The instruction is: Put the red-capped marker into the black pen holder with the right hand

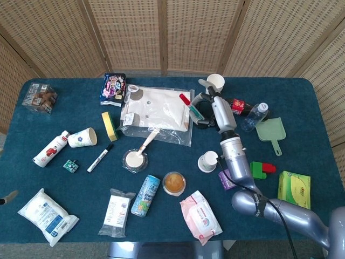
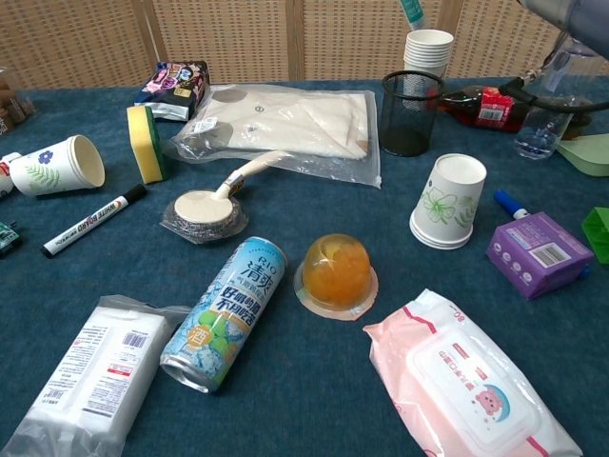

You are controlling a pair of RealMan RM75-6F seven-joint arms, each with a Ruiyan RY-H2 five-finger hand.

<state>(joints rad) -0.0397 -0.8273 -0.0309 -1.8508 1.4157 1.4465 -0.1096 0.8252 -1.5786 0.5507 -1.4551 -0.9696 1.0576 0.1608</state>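
— Where is the red-capped marker just now?

— Up in the air, right of centre in the upper part of the head view. The right hand grips it by the green barrel, tilted, with the red cap pointing to the upper left over the corner of the clear plastic bag of white cloth.

— And the black pen holder?

— It stands on the blue table, in the upper right of the chest view, just in front of the stack of white paper cups. In the head view the hand and marker hang over it and hide most of it. The chest view shows only a sliver of the marker's green end at the top edge, above the holder.

— What lies around there?

— A cola bottle on its side to the right of the holder, a clear water bottle beyond that, and an upside-down flowered paper cup nearer the camera.

— The left hand?

— I see only a fingertip of it, at the left edge of the head view.

— Any other pen?

— A black whiteboard marker lies at the left, near a tipped paper cup.
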